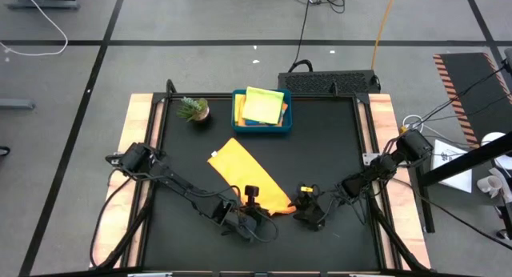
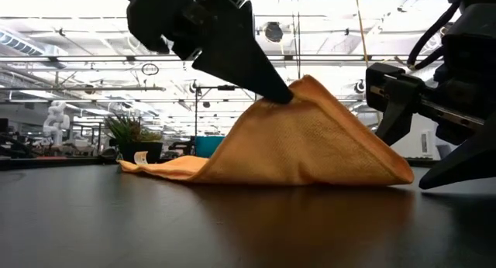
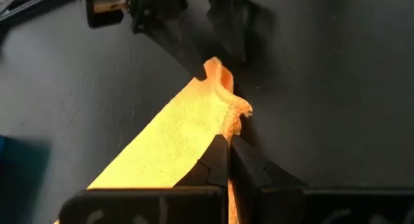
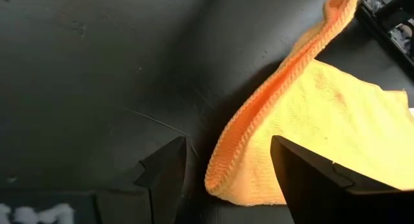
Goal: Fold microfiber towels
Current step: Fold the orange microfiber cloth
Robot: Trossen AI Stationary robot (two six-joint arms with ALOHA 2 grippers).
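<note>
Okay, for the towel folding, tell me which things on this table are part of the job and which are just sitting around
Part of the job:
- orange towel, pinched and lifted at one edge by the shut left gripper
- open right gripper beside the towel's corner
- folded towels stacked in the tray
- teal tray

Just sitting there:
- potted plant

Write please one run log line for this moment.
left gripper: shut on orange towel, corner lifted | right gripper: open at towel edge | fold: not done

Nubby orange cloth towel (image 4: pixel 310 120) on smooth matt black tabletop (image 4: pixel 97 68)
</note>
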